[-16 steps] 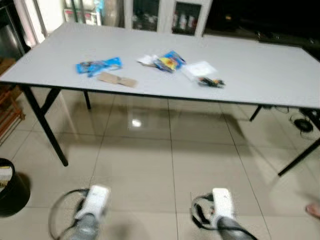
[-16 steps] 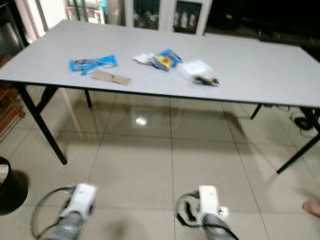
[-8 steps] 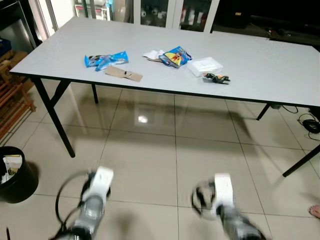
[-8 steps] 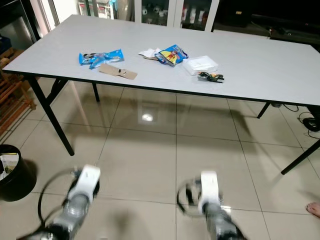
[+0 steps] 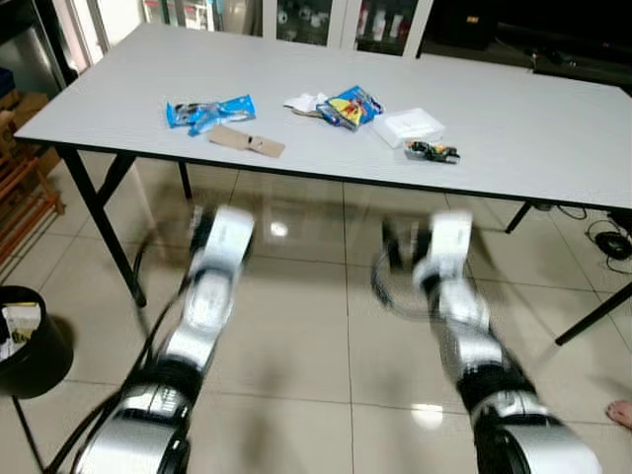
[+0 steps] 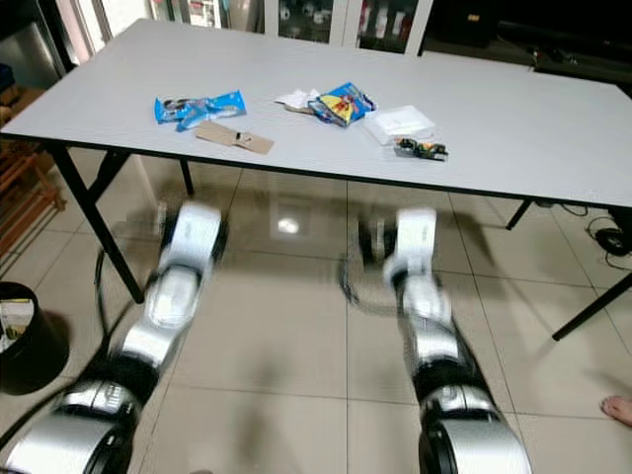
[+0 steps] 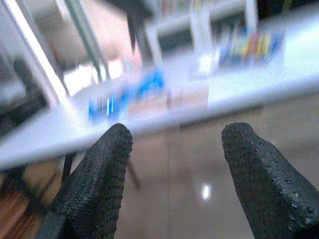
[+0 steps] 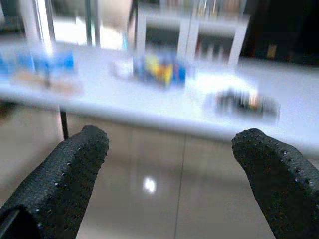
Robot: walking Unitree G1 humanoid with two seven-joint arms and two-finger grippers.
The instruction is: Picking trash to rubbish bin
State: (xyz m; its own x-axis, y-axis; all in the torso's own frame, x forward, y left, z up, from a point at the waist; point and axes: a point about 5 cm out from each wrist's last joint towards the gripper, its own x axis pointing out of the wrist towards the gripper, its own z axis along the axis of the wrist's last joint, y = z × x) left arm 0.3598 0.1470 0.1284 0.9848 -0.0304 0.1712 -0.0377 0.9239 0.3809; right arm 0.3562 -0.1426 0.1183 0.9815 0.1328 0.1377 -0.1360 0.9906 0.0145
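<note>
**Litter on table, both arms raised, nothing held**

- Grey folding table: trash is laid out along its near half.
- Blue wrapper: lies flat toward the robot's left; a brown cardboard piece is placed just beside it, nearer the edge.
- Blue-and-yellow snack packet: set near mid-table, touching a crumpled white scrap.
- White plastic packet: placed to the right of the snack packet; a small dark multicoloured item is seen just beside it, its kind not determinable.
- Black rubbish bin: stands on the tiled floor to the robot's left, well apart from the table; something pale is already held inside.
- Left gripper: fingers spread apart, nothing between them; pointed at the table edge from above its level.
- Right gripper: fingers likewise parted and empty; aimed toward the snack packet and the dark item.

Risks judged: both arms appear blurred, so a fast reach could strike the table edge. Flat wrappers may be pushed along the smooth top rather than pinched. Touching items could be grasped together, or one knocked to the floor.
</note>
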